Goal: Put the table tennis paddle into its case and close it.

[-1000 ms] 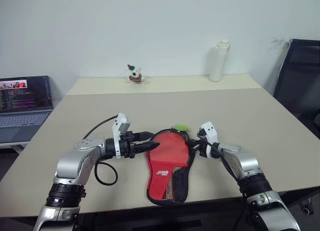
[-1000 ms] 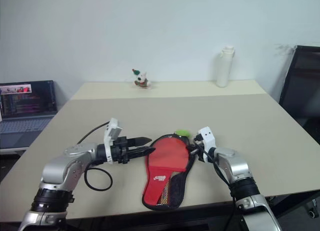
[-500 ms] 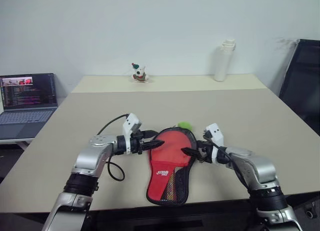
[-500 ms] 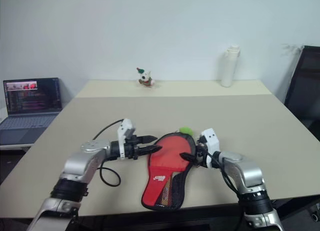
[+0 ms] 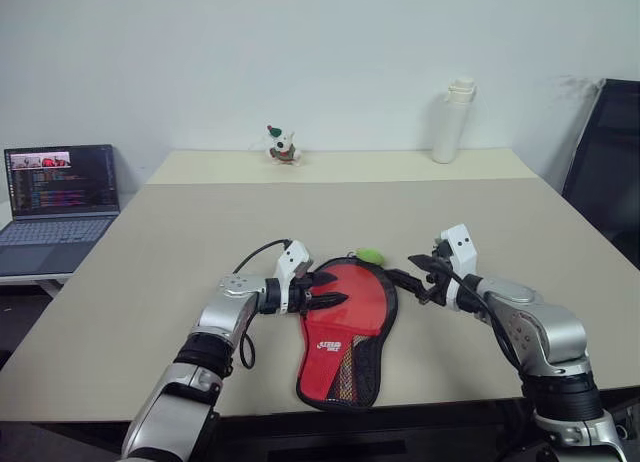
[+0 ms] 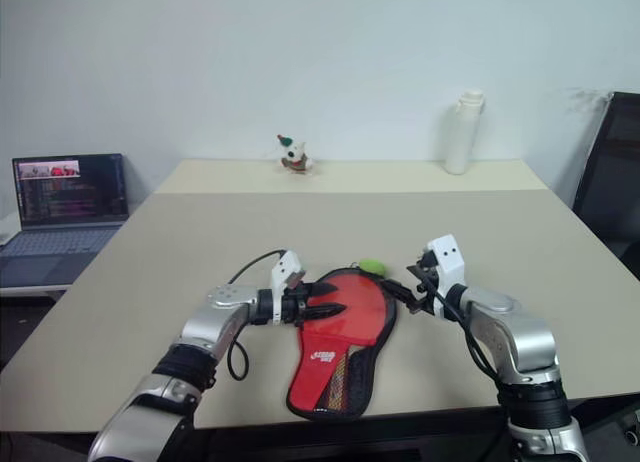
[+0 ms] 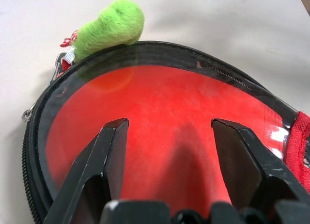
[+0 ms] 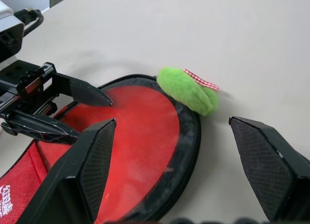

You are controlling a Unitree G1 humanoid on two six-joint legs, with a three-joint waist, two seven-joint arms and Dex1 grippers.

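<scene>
The table tennis paddle (image 5: 357, 290) lies with its round red face showing through the clear top of the case (image 5: 330, 360). The case is a red pouch with a white logo, black mesh and a black zip edge, flat on the table; the handle is hidden inside it. A fuzzy green charm (image 5: 367, 254) hangs off the zip at the far rim. My left gripper (image 7: 169, 121) is open, its fingers (image 5: 322, 280) spread just over the left part of the red face. My right gripper (image 8: 172, 120) is open and raised to the right of the case, holding nothing.
The beige table (image 5: 180, 232) has room behind and beside the case. A white bottle (image 5: 452, 120) and a small figurine (image 5: 284, 145) stand at its far edge. A laptop (image 5: 60, 197) sits on a side desk to the left, a black chair (image 5: 605, 162) to the right.
My right gripper has opened, let go of the case's right rim and lifted away to the right. The left gripper sank and slid right over the red face.
</scene>
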